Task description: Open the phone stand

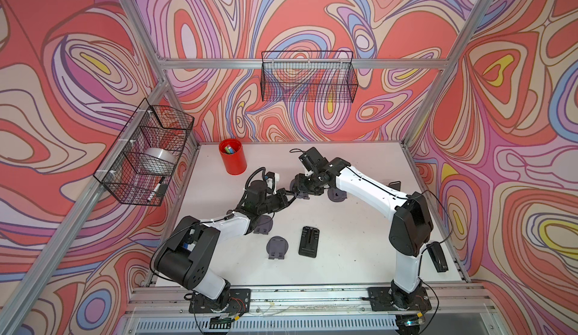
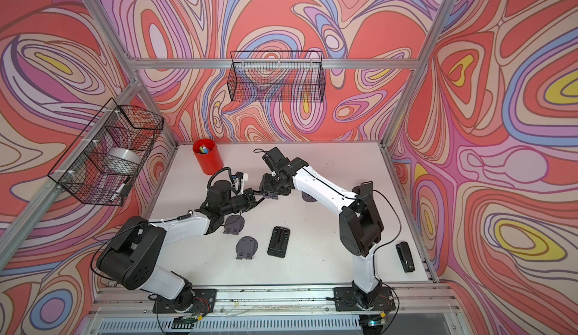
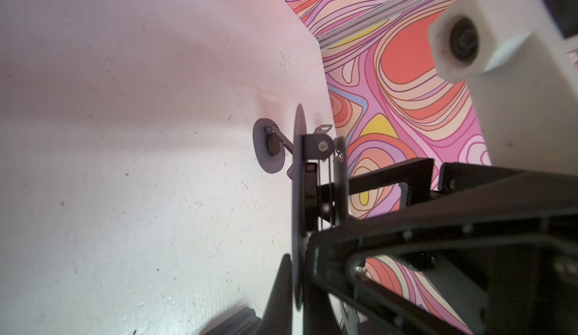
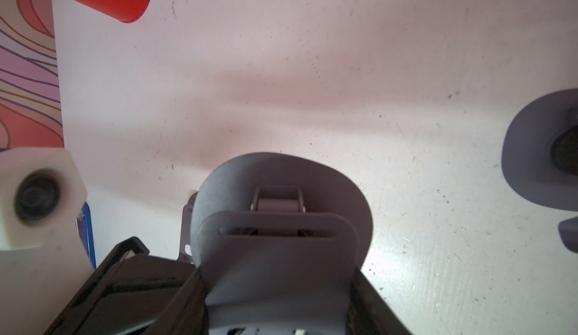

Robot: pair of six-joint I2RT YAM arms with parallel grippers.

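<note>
Meeting over the bench (image 1: 359, 224); clamping the grey phone stand (image 4: 281, 249) across its width in the partly spread right claw (image 4: 278, 289), plain only from the right wrist; pinching its thin plate in the fully closed left claw (image 3: 297, 270), shown edge-on from the left wrist.

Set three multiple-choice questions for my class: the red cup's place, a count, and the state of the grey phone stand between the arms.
1. Where is the red cup? A) far left of the table B) front edge C) right edge
2. How many wire baskets hang on the walls? A) one B) two C) four
3. The grey phone stand is: A) lying untouched B) gripped by both arms' jaws C) in the cup
1 A: it stands by the back wall. 2 B: one on the back wall, one on the left. 3 B: left gripper and right gripper both clamp it.
</note>
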